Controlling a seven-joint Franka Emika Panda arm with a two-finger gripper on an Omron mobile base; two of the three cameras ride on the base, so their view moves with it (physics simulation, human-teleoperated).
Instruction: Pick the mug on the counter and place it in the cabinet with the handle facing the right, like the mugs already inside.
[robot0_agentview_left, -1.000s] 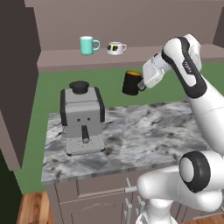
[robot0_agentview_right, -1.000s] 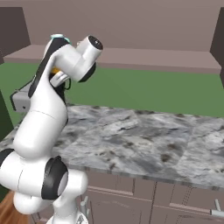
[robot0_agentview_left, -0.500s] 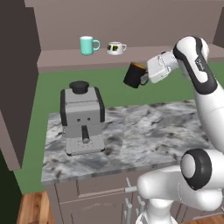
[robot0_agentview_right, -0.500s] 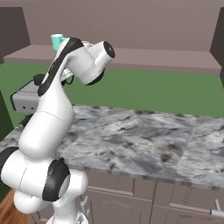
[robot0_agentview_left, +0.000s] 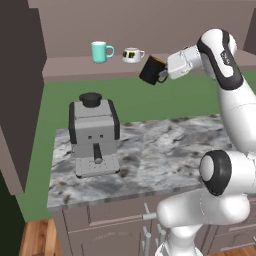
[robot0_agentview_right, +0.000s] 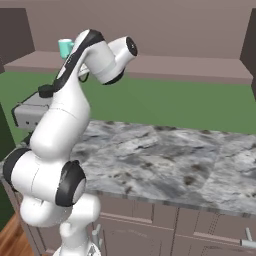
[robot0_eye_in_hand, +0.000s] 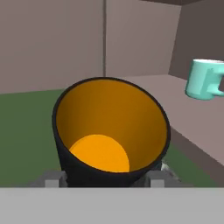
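The black mug (robot0_agentview_left: 151, 70) with its orange inside hangs tilted in the air, just in front of the cabinet shelf (robot0_agentview_left: 70, 67) and right of the white mug (robot0_agentview_left: 131, 54). My gripper (robot0_agentview_left: 162, 74) is shut on the black mug from its right side. In the hand view the black mug (robot0_eye_in_hand: 111, 131) opens toward the camera, with a fingertip (robot0_eye_in_hand: 52, 179) at each lower side. In the left base view its handle shows on its right side. The teal mug (robot0_agentview_left: 101, 51) stands on the shelf left of the white one, its handle to the right; the teal mug (robot0_eye_in_hand: 203, 79) also sits at the right of the hand view.
A grey coffee machine (robot0_agentview_left: 94, 132) stands on the left of the marbled counter (robot0_agentview_left: 170, 150). A dark cabinet side panel (robot0_agentview_left: 20, 90) hangs at the far left. In the right base view my arm covers part of the shelf right of its left end, with the teal mug (robot0_agentview_right: 64, 47) peeking out.
The arm has lifted the black mug from mid-height up to shelf level, and the mug has tipped further over. The mugs on the shelf have not moved.
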